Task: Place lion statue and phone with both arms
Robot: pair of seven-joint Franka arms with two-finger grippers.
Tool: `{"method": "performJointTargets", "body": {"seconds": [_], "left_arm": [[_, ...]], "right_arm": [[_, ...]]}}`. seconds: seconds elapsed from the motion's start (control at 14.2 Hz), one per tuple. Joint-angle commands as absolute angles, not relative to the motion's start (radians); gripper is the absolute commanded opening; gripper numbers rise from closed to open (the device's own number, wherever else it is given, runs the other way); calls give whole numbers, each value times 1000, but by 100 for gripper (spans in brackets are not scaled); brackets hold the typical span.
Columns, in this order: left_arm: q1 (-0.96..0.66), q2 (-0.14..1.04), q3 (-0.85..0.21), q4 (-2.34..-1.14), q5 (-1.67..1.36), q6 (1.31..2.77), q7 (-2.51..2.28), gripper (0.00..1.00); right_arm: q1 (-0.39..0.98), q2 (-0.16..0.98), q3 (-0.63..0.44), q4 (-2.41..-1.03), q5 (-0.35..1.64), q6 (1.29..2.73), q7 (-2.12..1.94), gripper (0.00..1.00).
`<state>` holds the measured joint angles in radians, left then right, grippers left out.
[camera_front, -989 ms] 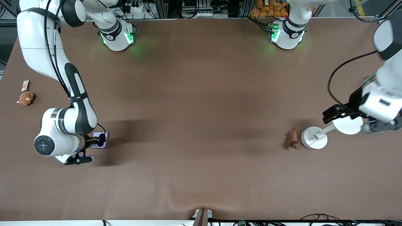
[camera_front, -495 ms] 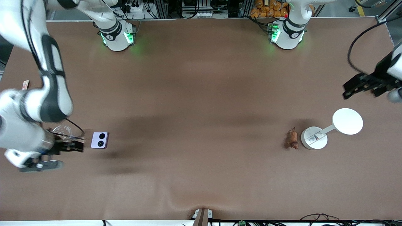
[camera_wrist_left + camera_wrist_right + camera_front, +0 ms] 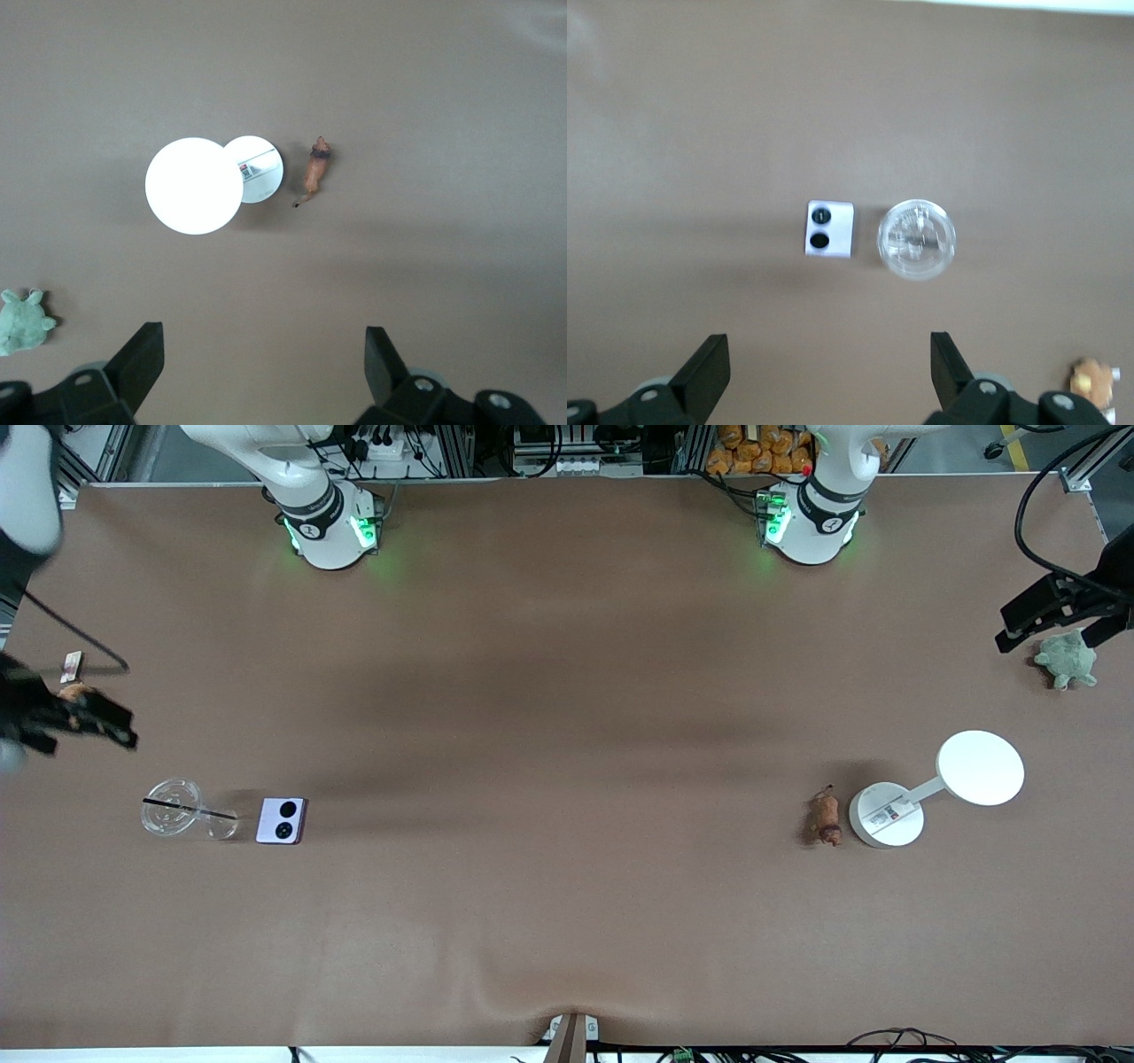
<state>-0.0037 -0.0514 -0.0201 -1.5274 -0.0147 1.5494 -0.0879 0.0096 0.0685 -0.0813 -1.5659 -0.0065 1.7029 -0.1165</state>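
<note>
Both claws hang wide and empty — left gripper well off the lion statue, right gripper well off the phone — so either arm risks clipping the lamp or the clear cup on any return.

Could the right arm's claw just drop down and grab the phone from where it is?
Probably, after moving over. The right claw is open and empty; the phone lies flat, uncovered, with only a clear cup beside it.

Matt cloth and glossy plastic
The brown surface looks like matt cloth; the flat lilac-white phone and white round-headed plastic lamp are smooth, the clear plastic cup glossy.
</note>
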Motion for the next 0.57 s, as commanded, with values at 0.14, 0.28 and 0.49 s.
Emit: {"method": "performJointTargets", "body": {"seconds": [0.14, 0.28, 0.49], "left_arm": [[-26, -92, 8, -1569, -34, 1548, -61, 100], [-29, -84, 3, -1560, -32, 1525, -74, 100], [-26, -80, 2, -1560, -29, 1526, -72, 100]], "right_arm": [[-23, -73, -64, -1675, 9, 1629, -31, 100], [-21, -86, -63, -1672, 12, 1617, -29, 100], [-18, -86, -60, -1661, 14, 1600, -22, 100]]}}
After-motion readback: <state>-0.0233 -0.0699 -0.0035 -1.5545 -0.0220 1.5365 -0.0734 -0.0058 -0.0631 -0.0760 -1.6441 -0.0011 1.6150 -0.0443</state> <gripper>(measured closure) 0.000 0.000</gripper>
